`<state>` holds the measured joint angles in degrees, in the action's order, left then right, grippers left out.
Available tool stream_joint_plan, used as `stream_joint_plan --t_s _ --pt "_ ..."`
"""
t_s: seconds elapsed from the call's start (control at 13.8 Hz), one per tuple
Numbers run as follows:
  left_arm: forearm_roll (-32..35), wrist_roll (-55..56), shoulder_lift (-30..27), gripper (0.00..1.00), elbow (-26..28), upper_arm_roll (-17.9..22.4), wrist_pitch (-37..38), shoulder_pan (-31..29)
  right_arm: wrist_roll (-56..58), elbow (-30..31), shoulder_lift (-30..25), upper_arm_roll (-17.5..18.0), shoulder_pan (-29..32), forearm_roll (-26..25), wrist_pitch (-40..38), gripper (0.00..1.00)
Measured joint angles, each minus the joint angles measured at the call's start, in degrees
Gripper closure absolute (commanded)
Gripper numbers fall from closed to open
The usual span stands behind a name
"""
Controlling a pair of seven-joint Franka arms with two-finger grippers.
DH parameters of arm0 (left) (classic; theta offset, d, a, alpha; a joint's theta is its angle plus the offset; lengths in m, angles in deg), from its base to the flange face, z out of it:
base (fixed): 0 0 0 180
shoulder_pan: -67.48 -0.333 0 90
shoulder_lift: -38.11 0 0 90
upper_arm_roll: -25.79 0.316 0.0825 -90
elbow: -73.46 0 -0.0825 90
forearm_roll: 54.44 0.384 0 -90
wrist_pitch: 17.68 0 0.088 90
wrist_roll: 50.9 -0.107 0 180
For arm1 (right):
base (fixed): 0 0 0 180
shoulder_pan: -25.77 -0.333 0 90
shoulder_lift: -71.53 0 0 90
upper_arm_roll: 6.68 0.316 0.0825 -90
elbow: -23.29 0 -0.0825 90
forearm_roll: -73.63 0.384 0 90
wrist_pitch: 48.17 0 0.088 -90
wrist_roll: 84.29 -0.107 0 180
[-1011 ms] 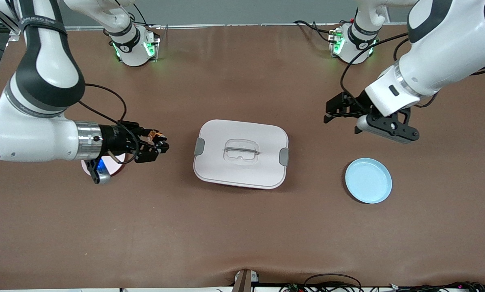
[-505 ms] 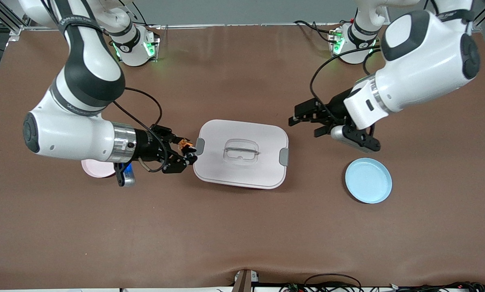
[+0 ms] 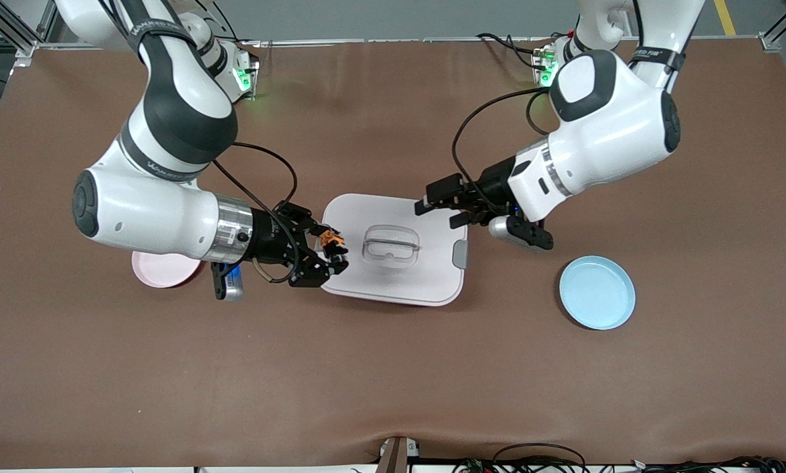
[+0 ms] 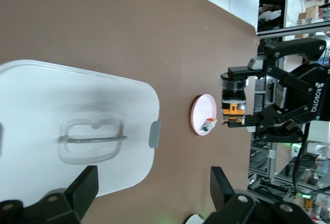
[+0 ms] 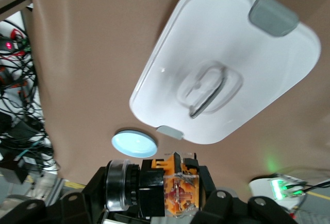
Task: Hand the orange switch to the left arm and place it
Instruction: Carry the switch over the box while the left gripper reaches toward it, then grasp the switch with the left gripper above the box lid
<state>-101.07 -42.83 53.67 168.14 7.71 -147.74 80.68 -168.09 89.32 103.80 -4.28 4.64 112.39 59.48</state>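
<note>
My right gripper is shut on the orange switch and holds it over the edge of the white box at the right arm's end. In the right wrist view the switch sits sideways between the fingers, black body and orange block, with the box below. My left gripper is open and empty over the box's edge at the left arm's end. In the left wrist view its fingers stand wide apart above the box, and the switch shows farther off.
A pink plate lies under the right arm; in the left wrist view it carries a small white part with a green tip. A blue plate lies toward the left arm's end, nearer to the front camera than the box.
Both arms have swung in toward the box. The right gripper has carried the switch from beside the box to over its edge. The left gripper has moved from beside the box to over its edge.
</note>
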Motion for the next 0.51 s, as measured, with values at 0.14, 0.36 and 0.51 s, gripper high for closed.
stream_joint_plan --t_s 0.14,0.36,0.51 --pt "-3.83 -0.09 0.77 0.17 0.0 -0.2 -3.54 1.71 -1.68 -0.52 0.52 0.01 -1.11 0.0 2.39 1.0" --pt "-5.56 -0.1 2.15 0.24 0.01 -0.32 -8.93 4.46 -3.26 -0.9 1.16 0.0 -2.08 0.02 4.29 1.0" --pt "-5.6 -0.1 3.1 0.26 -0.14 -0.34 -10.83 5.51 -3.95 -0.95 1.22 0.0 -2.61 0.03 4.65 1.0"
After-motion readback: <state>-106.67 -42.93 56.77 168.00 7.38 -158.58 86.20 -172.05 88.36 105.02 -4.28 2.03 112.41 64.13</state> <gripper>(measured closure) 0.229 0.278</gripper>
